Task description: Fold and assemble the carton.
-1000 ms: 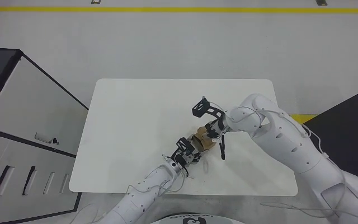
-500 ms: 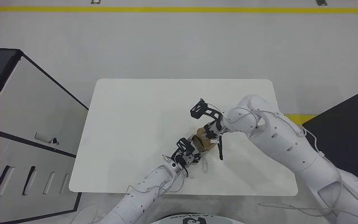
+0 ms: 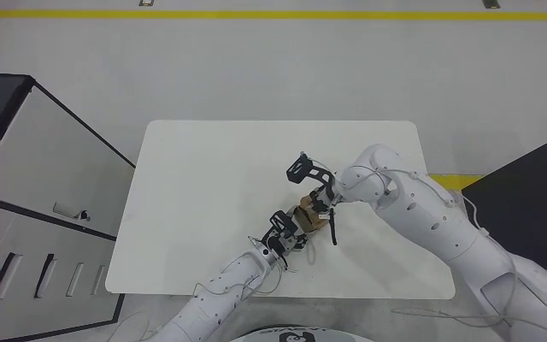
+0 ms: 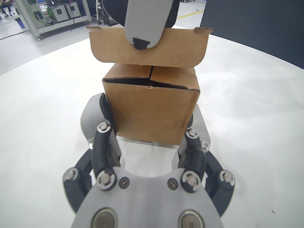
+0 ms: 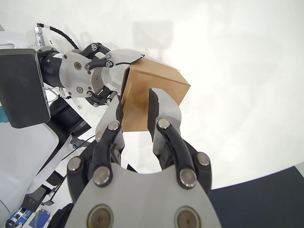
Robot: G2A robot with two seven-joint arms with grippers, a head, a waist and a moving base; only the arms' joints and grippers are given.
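The right gripper [image 5: 135, 93] is part-open, its fingers straddling the carton's raised lid flap [image 4: 180, 48], one finger lying against the flap's face; no firm pinch shows. The left gripper [image 4: 150, 105] is closed on the carton [image 4: 147, 122], clamping its two side walls and holding it near the front middle of the white table [image 3: 214, 171]. The box body is squared up and the two inner flaps [image 4: 171, 77] are folded in. Left to do, I judge: fold the lid down and tuck it.

Brown carton [image 4: 152, 110], inner flaps folded, lid flap [image 4: 182, 48] open.
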